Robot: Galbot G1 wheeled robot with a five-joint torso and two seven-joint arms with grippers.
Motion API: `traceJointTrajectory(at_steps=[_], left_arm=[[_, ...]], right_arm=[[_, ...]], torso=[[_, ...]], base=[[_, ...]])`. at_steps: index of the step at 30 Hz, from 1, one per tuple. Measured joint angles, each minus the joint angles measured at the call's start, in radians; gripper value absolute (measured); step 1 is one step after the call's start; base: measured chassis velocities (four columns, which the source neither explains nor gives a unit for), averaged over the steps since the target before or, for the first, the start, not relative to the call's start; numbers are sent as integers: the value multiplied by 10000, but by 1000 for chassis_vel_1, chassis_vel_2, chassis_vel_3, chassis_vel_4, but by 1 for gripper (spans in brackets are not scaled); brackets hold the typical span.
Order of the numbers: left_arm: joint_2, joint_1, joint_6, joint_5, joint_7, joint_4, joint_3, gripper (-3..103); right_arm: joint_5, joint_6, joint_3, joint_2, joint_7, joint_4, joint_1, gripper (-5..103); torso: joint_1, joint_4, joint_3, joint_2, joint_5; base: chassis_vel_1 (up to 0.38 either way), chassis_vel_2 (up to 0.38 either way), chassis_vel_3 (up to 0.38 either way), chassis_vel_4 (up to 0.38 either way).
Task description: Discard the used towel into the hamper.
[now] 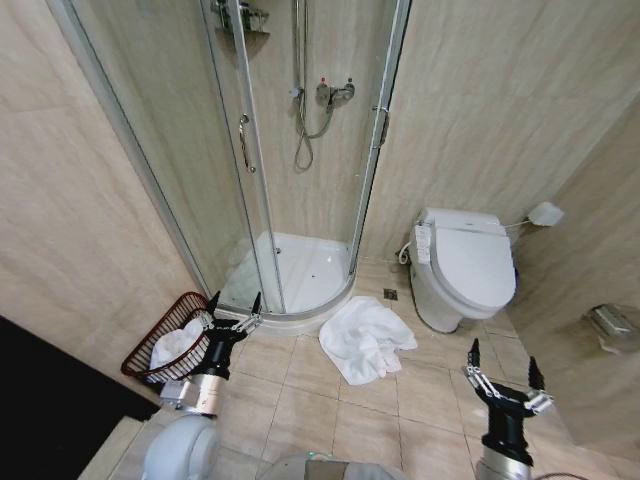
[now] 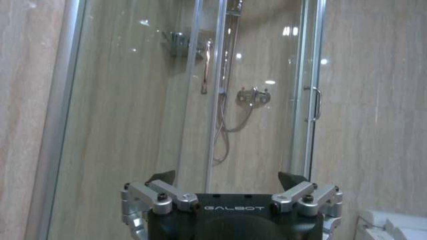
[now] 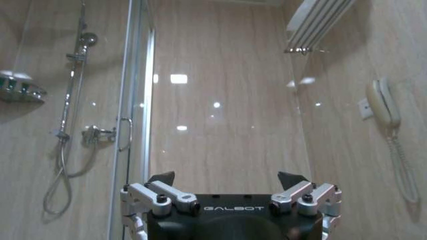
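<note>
A crumpled white towel [image 1: 366,338] lies on the tiled floor in front of the shower, between my two arms. The hamper [image 1: 150,345], a small reddish-brown woven basket, leans at the left wall with white cloth [image 1: 178,343] inside it. My left gripper [image 1: 233,305] is open, raised just right of the hamper's rim and left of the towel. My right gripper [image 1: 502,361] is open, low at the right, right of the towel and in front of the toilet. Both wrist views show open empty fingers, the left gripper [image 2: 227,178] and the right gripper [image 3: 227,178], facing the walls.
A curved glass shower cabin [image 1: 290,160] stands straight ahead with its white tray [image 1: 300,270]. A white toilet [image 1: 465,265] is at the right wall. A floor drain [image 1: 390,294] sits between them. A wall phone [image 3: 385,102] hangs on the right.
</note>
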Motion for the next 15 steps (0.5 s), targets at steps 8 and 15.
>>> traceJointTrajectory(at_steps=[8,15], left_arm=[[0,-1,0,0,0,0,0,100],[0,-1,0,0,0,0,0,100]], right_arm=[[58,53,105,3,146,-39,1,100],[116,185,149,3,145,-122,-4,100]], torso=[[-162,0,-226,-386,0],[-307,0,-395,-701,0]], base=[[0,0,0,0],[0,0,0,0]])
